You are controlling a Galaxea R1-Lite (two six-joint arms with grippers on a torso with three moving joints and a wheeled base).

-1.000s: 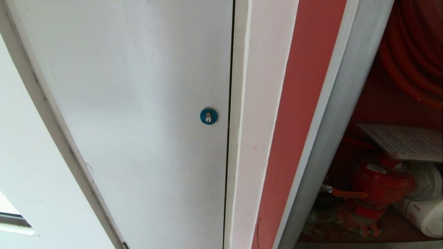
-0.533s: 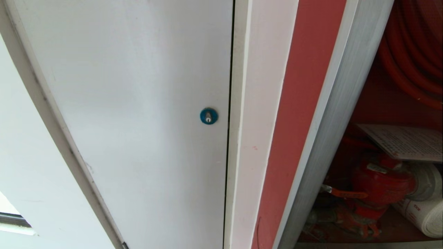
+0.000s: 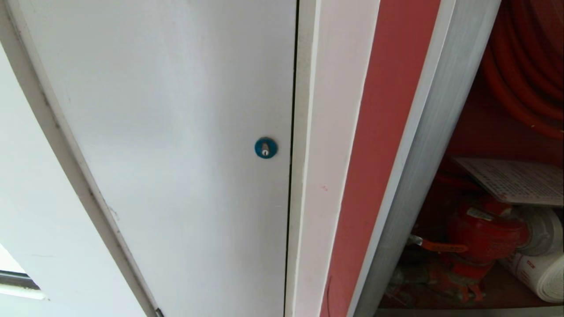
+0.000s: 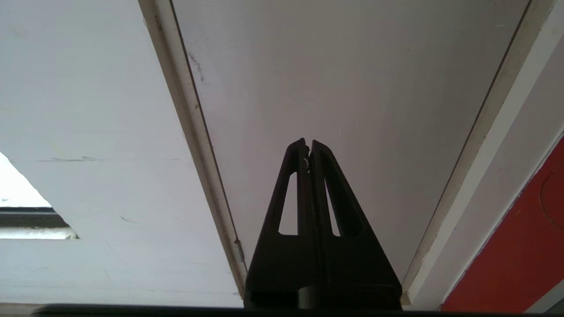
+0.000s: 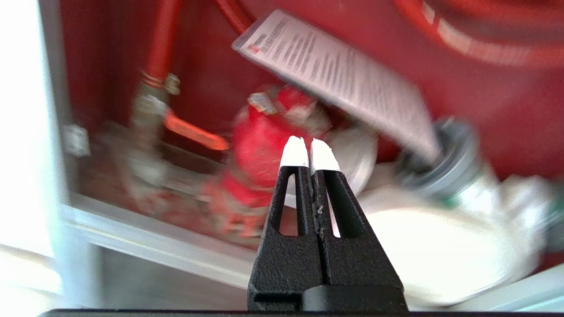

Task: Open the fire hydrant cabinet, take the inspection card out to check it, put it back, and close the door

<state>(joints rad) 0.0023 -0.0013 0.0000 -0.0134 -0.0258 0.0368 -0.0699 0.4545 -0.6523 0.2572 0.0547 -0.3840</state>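
The fire hydrant cabinet stands open at the right of the head view, its silver frame beside a dark red interior with red hose coils, a red valve and a white rolled hose. The inspection card, a white printed sheet, lies tilted above the valve. In the right wrist view my right gripper is shut and empty, in front of the valve and below the card. My left gripper is shut, facing a white panel. The door is out of view.
A plain white panel with a round blue lock fills the left and middle of the head view. A white strip and a red wall band separate it from the cabinet. The cabinet's lower silver sill lies under my right gripper.
None in the head view; neither arm shows there.
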